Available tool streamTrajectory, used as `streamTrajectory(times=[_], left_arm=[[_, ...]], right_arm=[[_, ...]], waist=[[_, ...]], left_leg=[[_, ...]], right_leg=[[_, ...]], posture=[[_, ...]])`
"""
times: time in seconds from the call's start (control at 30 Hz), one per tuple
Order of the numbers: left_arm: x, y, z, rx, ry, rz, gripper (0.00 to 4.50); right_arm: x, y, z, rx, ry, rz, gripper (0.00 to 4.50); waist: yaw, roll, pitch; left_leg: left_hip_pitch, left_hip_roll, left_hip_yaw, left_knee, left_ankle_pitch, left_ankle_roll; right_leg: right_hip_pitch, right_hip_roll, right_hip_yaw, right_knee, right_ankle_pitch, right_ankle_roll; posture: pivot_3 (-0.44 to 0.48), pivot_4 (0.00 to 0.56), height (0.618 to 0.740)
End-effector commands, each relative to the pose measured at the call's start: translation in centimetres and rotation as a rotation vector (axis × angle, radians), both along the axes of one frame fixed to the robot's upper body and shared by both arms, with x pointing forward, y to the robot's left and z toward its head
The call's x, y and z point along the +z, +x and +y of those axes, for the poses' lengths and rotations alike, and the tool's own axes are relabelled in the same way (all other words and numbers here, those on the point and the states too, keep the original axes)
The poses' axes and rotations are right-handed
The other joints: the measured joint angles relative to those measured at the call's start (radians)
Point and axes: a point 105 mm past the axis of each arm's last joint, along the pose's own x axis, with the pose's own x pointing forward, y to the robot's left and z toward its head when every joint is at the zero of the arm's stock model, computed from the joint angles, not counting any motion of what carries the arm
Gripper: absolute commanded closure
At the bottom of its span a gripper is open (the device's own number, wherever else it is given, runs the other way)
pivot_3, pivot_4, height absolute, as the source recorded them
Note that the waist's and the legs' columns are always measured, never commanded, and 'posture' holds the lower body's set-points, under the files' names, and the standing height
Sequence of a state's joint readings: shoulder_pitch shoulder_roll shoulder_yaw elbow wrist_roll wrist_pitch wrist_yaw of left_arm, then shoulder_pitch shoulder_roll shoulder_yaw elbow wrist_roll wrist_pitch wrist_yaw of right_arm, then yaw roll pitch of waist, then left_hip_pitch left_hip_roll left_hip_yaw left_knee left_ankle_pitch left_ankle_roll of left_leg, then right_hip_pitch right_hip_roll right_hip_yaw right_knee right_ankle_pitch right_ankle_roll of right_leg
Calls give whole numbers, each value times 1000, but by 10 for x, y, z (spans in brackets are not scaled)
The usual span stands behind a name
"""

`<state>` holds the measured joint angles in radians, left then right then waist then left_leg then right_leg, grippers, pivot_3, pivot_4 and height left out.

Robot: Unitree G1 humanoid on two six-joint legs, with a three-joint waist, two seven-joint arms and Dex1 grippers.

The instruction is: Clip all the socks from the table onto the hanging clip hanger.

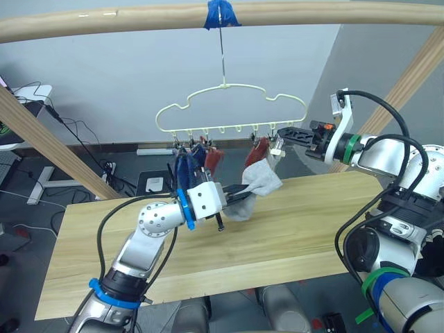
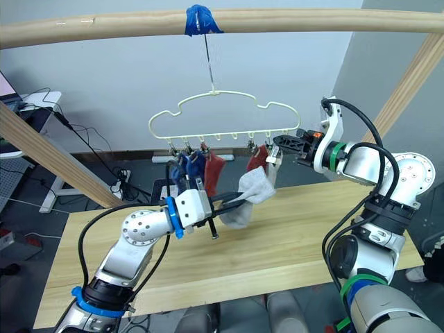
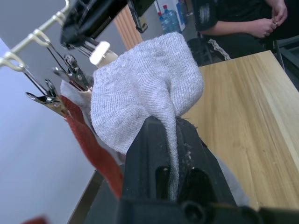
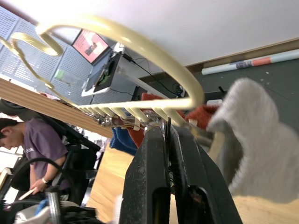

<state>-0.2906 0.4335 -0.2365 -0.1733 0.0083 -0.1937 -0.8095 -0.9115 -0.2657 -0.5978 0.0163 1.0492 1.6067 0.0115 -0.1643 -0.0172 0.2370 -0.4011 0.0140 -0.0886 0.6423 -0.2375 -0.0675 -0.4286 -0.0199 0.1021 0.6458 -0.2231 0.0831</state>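
My left gripper [image 1: 248, 195] is shut on a light grey sock [image 1: 261, 182] and holds it up above the table [image 1: 312, 222], just below the right end of the clip hanger [image 1: 232, 104]. From the left wrist view the grey sock [image 3: 140, 88] fans out past the fingertips, next to the silver clips [image 3: 70, 65]. My right gripper [image 1: 282, 136] reaches in from the right and is shut on a clip [image 4: 167, 135] at the hanger's right end. Blue socks [image 1: 184, 166] and rust-red socks [image 1: 214, 159] hang from clips; another rust-red sock [image 1: 255, 154] hangs further right.
The hanger hangs by its hook from a horizontal wooden pole [image 1: 139, 17] wrapped with blue tape [image 1: 222, 14]. Slanted frame poles stand at the left [image 1: 48, 146] and right [image 1: 416, 76]. A person [image 3: 243, 18] sits beyond the table's end.
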Motion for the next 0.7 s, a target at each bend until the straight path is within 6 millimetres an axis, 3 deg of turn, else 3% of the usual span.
streamTrajectory(times=[0.03, 0.7], left_arm=[[8, 0, -6, -12, -19, -49, 4486], [20, 11, -12, 1, -31, -102, 4486]], right_arm=[[14, -7, 5, 44, 19, -45, 4500], [11, -11, 12, 59, 34, -2, 4500]], waist=[[-3, 0, 0], [-8, 0, 0]], left_leg=[[0, 0, 0, 0, 0, 0], [0, 0, 0, 0, 0, 0]], right_leg=[[0, 0, 0, 0, 0, 0], [0, 0, 0, 0, 0, 0]], posture=[[-174, 191, 740], [-171, 196, 740]])
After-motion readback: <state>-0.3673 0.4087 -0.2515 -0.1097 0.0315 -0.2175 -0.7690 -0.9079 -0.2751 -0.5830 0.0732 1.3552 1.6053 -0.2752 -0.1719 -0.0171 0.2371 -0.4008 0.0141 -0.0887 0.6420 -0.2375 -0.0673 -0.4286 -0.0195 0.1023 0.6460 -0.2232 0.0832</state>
